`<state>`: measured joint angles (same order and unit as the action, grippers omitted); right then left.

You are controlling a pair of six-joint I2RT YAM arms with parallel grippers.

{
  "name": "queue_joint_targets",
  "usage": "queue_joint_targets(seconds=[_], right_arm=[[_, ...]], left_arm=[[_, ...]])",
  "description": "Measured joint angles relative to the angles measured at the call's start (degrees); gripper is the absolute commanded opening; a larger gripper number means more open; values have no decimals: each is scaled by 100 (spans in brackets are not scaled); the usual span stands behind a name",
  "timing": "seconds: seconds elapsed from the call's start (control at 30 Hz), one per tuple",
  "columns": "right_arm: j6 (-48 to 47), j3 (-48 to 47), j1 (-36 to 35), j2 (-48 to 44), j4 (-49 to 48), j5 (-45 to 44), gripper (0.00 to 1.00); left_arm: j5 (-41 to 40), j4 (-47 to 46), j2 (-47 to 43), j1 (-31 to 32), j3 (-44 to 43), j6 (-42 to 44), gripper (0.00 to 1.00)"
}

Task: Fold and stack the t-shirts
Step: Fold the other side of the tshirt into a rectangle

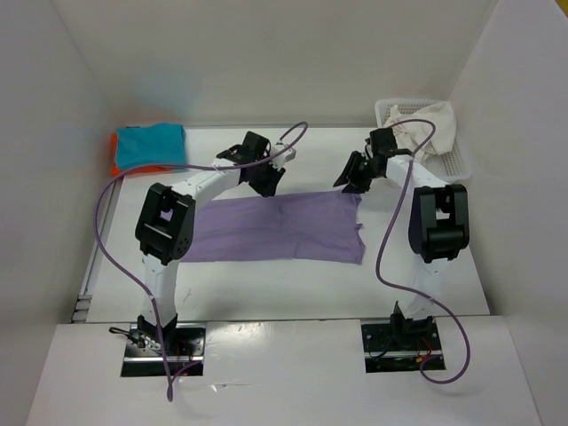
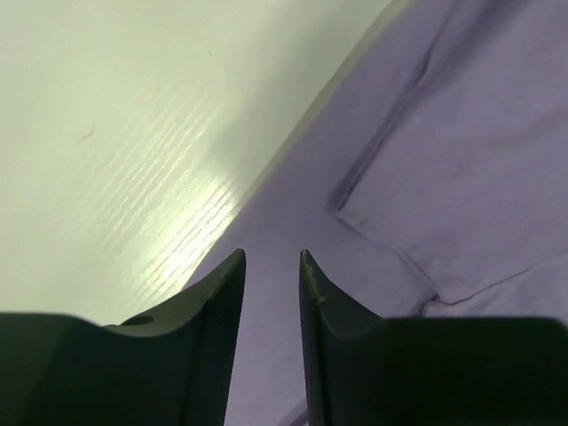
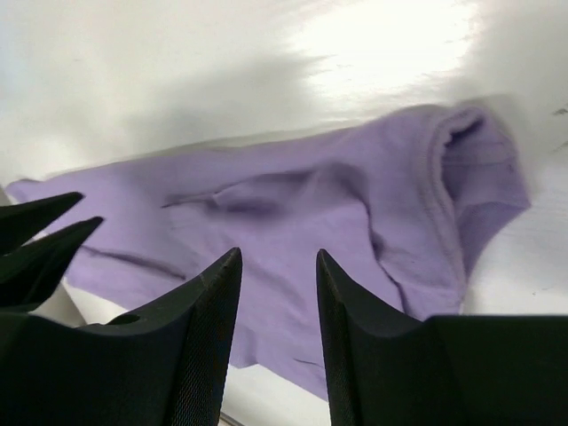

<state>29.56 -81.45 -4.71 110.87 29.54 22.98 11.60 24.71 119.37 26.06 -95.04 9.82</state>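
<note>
The purple t-shirt (image 1: 275, 226) lay flat across the middle of the bench (image 1: 266, 288), folded into a long band running left to right, with a sleeve doubled over at its right end. The left gripper (image 1: 264, 180) hung over the band's far edge. Its 2 fingers (image 2: 226, 293) were slightly apart, with nothing between them. The right gripper (image 1: 353, 180) hung over the far right corner of the cloth, fingers (image 3: 217, 293) spread and likewise empty. In the bench's far left corner a folded teal t-shirt (image 1: 151, 145) sat on top of an orange t-shirt (image 1: 114, 165). At the far right corner an off-white t-shirt (image 1: 435, 124) was bunched in a white basket (image 1: 458, 164), spilling over its rim.
</note>
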Motion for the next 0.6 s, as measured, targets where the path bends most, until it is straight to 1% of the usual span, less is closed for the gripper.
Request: queue_joint_targets(seconds=[0.03, 0.13, 0.3, 0.37, 0.43, 0.47, 0.5, 0.53, 0.6], right_arm=[[4, 0, 0, -31, -48, 35, 45], [-2, 0, 0, -105, -116, 114, 39], [-66, 28, 0, -358, 63, -74, 38], [-81, 111, 0, -568, 260, -339, 49], [-61, 369, -2, -859, 455, -654, 58], [-31, 540, -2, -1019, 551, -813, 59], [0, 870, -20, -1287, 669, -1012, 59], [35, 1025, -26, -1416, 748, -1106, 59], [232, 1606, -74, -1834, 866, -1333, 61]], left_arm=[[66, 15, -7, -4, 0, 74, 43], [267, 111, -39, 85, 0, 348, 51], [361, 227, -179, 382, 0, 647, 52], [229, 240, -240, 476, 2, 691, 52], [105, 240, -341, 452, 87, 721, 53], [35, 251, -422, 393, 175, 756, 56], [-46, 286, -588, 260, 332, 787, 56], [-107, 323, -684, 160, 409, 804, 58], [-284, 343, -1036, -186, 721, 820, 60]])
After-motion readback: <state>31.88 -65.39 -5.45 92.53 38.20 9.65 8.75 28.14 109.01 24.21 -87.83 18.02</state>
